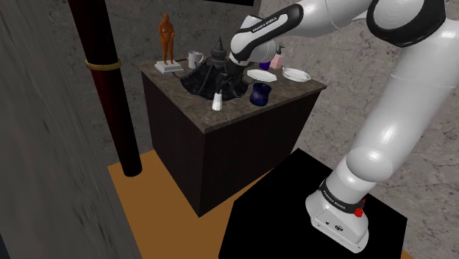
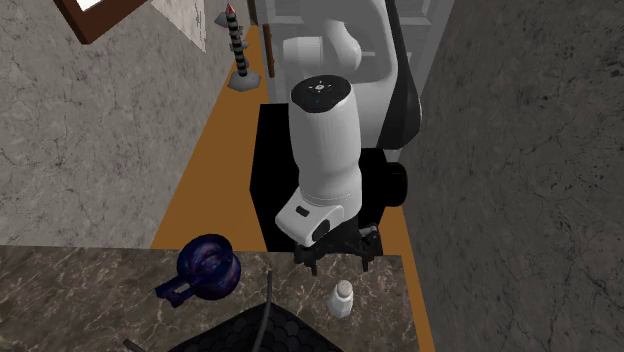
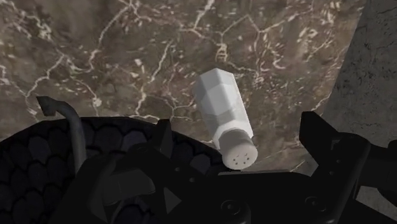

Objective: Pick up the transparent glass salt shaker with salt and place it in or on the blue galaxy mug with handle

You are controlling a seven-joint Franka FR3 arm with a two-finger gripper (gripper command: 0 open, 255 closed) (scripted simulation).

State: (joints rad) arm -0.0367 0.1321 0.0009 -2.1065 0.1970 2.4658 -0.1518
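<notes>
I have the hand point(image 2: 337, 260) hanging over the dark marble desk point(image 2: 80, 290), its fingers set wide and gripping nothing. The white salt shaker point(image 3: 226, 121) stands upright on the desk below the gap between them, untouched, just beside a black scaly object point(image 3: 38, 172). The dark blue mug point(image 1: 260, 93) sits near the shaker, toward the shoulder view's right.

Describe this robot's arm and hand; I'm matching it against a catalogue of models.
The arm is built of smooth, rounded, glossy white segments with dark rings at the joints. A black band with small white lettering wraps the forearm, and a red dot marks the base. The hand is all black, with two short fingers.
</notes>
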